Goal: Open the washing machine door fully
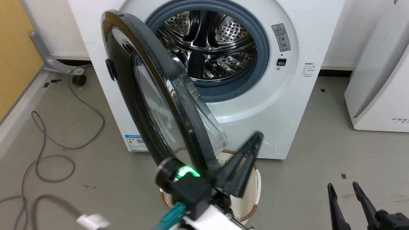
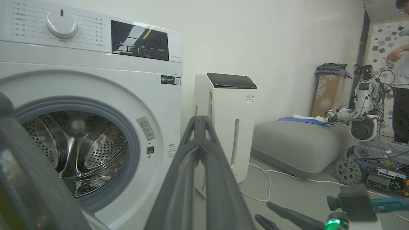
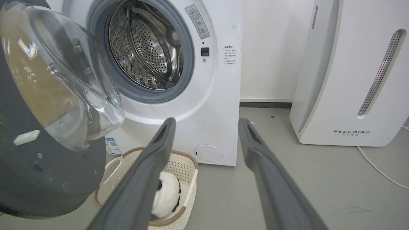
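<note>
The washing machine stands with its steel drum exposed. Its door, a glossy black disc hinged on the left, hangs about half open and edge-on to the head view, the glass bowl bulging to the right. My left gripper is shut on nothing, just right of the door's lower rim on its inner side; I cannot tell if it touches. The left wrist view has the shut gripper beside the dark door rim. My right gripper is open, low at the right, facing the machine and door.
A white basket stands on the floor under the door, with a white plush thing inside. The white FEELBIRD appliance stands to the right. Grey cables loop on the floor at left. A grey cushion and a person are far right.
</note>
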`<state>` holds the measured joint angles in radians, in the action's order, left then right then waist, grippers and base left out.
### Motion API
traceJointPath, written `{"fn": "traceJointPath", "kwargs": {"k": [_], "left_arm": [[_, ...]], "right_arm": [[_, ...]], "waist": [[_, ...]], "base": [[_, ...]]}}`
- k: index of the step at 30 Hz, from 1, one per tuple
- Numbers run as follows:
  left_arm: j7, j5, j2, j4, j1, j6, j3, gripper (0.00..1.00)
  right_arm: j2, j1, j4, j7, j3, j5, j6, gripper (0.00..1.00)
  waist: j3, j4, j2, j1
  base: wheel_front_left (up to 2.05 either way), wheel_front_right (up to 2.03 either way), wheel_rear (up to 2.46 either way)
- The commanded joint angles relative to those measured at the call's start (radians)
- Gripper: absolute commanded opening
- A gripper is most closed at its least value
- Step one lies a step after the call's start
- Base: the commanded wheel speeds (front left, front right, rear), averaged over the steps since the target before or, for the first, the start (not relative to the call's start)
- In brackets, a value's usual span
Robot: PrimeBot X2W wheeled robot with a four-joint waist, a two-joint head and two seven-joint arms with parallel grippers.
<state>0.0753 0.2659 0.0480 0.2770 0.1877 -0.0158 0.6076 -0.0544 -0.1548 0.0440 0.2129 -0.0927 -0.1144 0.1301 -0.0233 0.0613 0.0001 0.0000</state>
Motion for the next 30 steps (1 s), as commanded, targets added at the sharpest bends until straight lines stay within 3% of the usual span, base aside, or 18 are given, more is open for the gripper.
{"fn": "traceJointPath", "kwargs": {"k": [1, 6, 13, 30], "left_arm": [[-0.029, 0.016, 0.002, -0.021, 0.0, -0.008, 0.017, 0.0], [-0.123, 0.047, 0.002, -0.112, 0.013, -0.02, 0.066, 0.0], [-0.218, 0.047, 0.005, -0.235, 0.027, -0.069, 0.074, 0.0], [-0.162, 0.056, 0.009, -0.404, 0.03, -0.141, 0.03, 0.0]], "right_arm": [[0.004, 0.005, 0.004, 0.0, 0.0, -0.006, 0.001, 1.0], [0.004, 0.006, 0.011, -0.002, 0.008, -0.013, 0.001, 1.0], [0.004, 0.009, 0.025, -0.003, 0.014, -0.024, 0.001, 1.0], [0.004, 0.009, 0.052, 0.001, 0.022, -0.038, 0.001, 1.0]], "waist": [[-0.001, 0.001, -0.0001, 0.0], [0.002, 0.001, -0.0001, 0.0], [0.005, -0.01, -0.0001, 0.0], [0.002, -0.013, -0.0001, 0.0]], "base": [[0.0, 0.0, 0.0], [0.0, 0.0, 0.0], [0.0, 0.0, 0.0], [0.0, 0.0, 0.0]]}}
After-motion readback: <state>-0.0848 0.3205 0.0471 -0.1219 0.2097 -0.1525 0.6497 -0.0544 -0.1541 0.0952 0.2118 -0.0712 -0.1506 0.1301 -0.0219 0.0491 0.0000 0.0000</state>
